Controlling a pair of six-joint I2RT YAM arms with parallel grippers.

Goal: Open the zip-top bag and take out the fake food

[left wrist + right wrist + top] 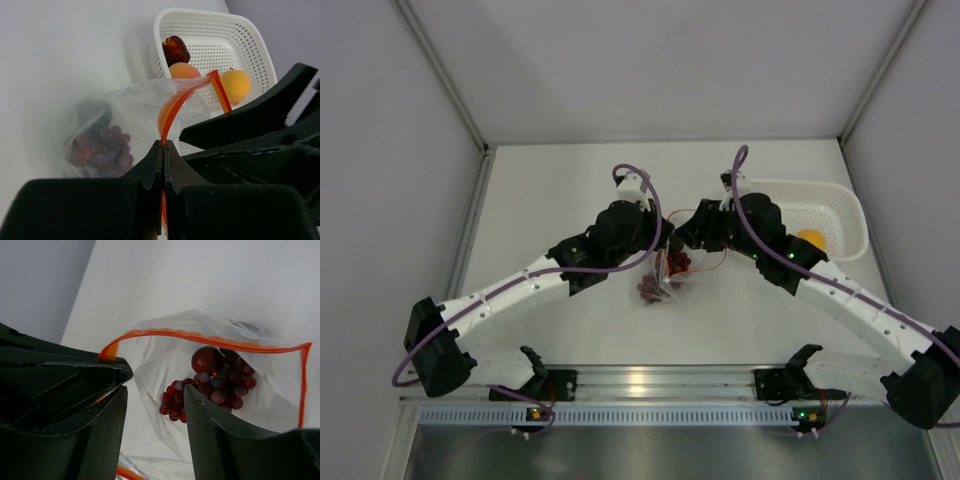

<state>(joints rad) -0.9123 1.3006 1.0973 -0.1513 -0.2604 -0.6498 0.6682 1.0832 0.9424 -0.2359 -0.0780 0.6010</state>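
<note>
Currently clamped on zip-top bag point(135, 107) at red strip with left gripper point(163, 146); straddling bag wall with right gripper point(155, 390), jaws apart, contact unclear; grapes point(220, 380) inside.

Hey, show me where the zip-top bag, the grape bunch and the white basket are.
zip-top bag point(200, 335), right wrist view, on the orange-red zip strip along its open mouth.
grape bunch point(102, 150), left wrist view, on the middle of the cluster inside the bag.
white perforated basket point(220, 42), left wrist view, on its bare inner wall.
</note>
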